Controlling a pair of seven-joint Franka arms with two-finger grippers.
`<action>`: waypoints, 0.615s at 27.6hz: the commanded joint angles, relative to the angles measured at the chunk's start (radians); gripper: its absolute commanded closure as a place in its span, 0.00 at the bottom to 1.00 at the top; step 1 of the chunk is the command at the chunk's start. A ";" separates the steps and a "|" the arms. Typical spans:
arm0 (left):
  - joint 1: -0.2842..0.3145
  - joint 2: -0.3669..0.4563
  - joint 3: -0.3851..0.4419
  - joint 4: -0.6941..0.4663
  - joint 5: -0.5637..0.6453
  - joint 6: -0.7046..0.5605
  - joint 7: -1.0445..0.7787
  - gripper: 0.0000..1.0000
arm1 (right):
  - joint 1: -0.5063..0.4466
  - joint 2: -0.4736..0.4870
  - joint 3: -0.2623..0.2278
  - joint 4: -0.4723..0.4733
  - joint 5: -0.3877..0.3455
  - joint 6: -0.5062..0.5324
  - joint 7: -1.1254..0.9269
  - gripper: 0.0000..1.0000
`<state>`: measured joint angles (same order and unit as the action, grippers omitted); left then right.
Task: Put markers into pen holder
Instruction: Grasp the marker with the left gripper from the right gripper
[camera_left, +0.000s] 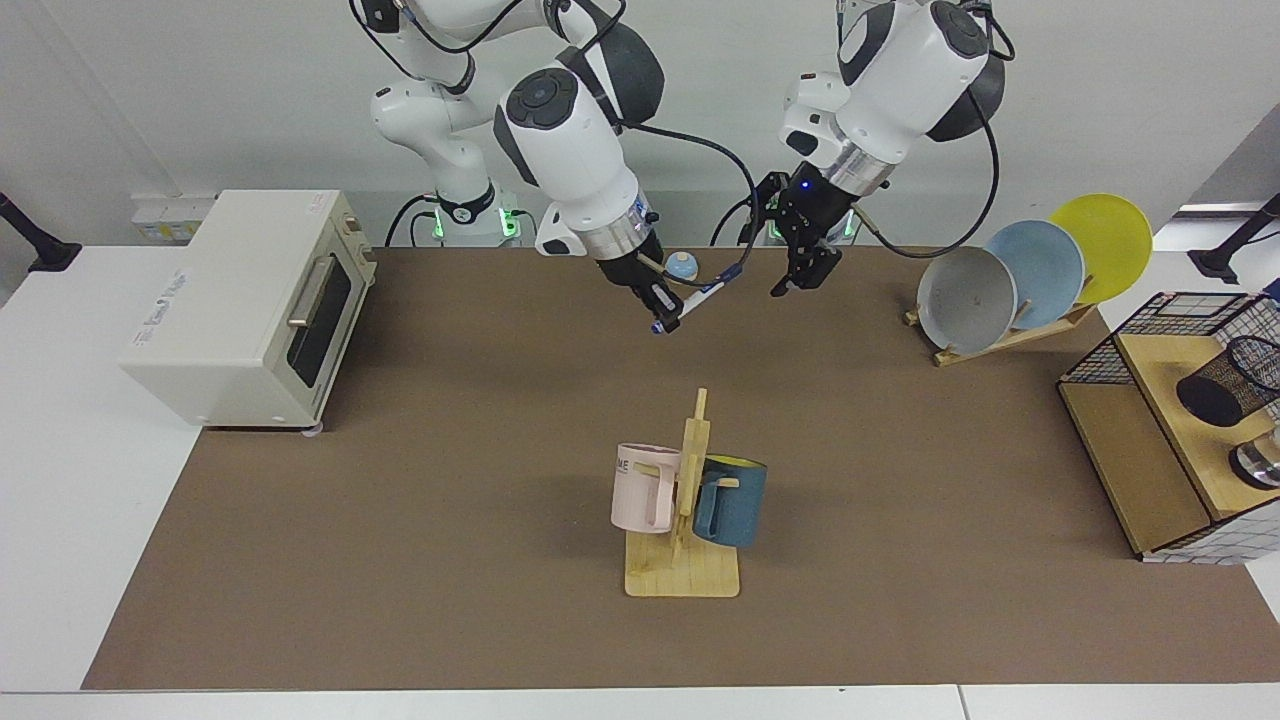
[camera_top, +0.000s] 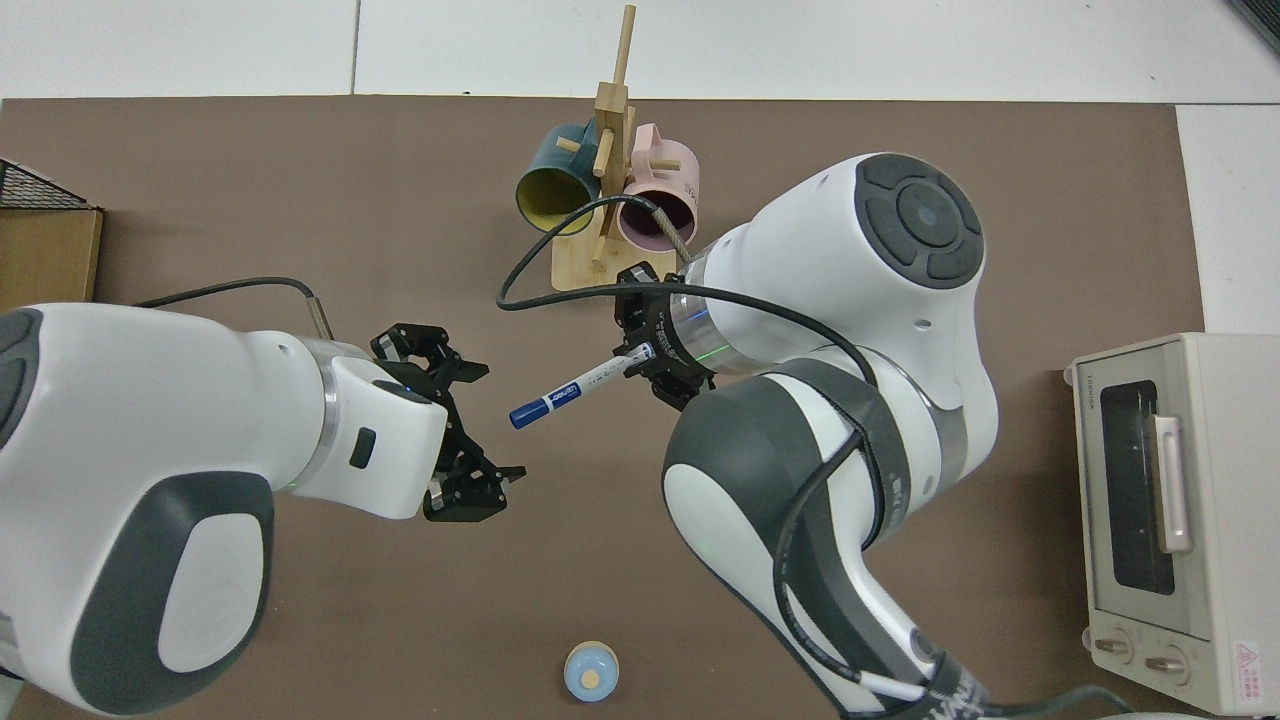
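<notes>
Up over the back of the table, near 12 o'clock in the facing view: the marker (camera_left: 702, 295), off the table and pinched near one end by the fingers of the right gripper (camera_left: 664, 306). Seen from the top, lies almost flat, with its long way running from 2 o'clock to 8 o'clock and its free blue end at 8 o'clock. Just past that blue end, at 8 o'clock from it: the left gripper (camera_top: 482, 430), fingers spread wide, close to the marker (camera_top: 578, 386) but not touching.

Looks like a pass from one gripper to the other. Needs the spread fingers to come around the free end before the right gripper (camera_top: 648, 352) lets go.

Far off at 3 o'clock in the facing view: the pen holder (camera_left: 1226, 383), tipped over on a wooden shelf (camera_left: 1170, 400) inside a wire basket (camera_left: 1165, 300). Nothing seen in it. Much nearer to the left arm's side.

Nothing in the two mugs (camera_top: 603, 192) either.
</notes>
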<state>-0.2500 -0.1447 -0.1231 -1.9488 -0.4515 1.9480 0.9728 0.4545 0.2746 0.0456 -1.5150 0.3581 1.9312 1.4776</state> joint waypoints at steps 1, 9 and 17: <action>-0.023 -0.039 0.007 -0.062 -0.021 0.049 0.001 0.01 | 0.006 -0.005 -0.001 -0.016 0.039 0.026 0.044 1.00; -0.035 -0.039 -0.003 -0.071 -0.029 0.075 -0.069 0.19 | 0.012 -0.008 -0.001 -0.020 0.051 0.026 0.055 1.00; -0.041 -0.033 -0.003 -0.070 -0.029 0.083 -0.088 0.35 | 0.027 -0.014 -0.003 -0.039 0.044 0.023 0.050 1.00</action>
<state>-0.2685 -0.1481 -0.1391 -1.9791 -0.4642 1.9954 0.9100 0.4666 0.2760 0.0458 -1.5206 0.3859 1.9318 1.5077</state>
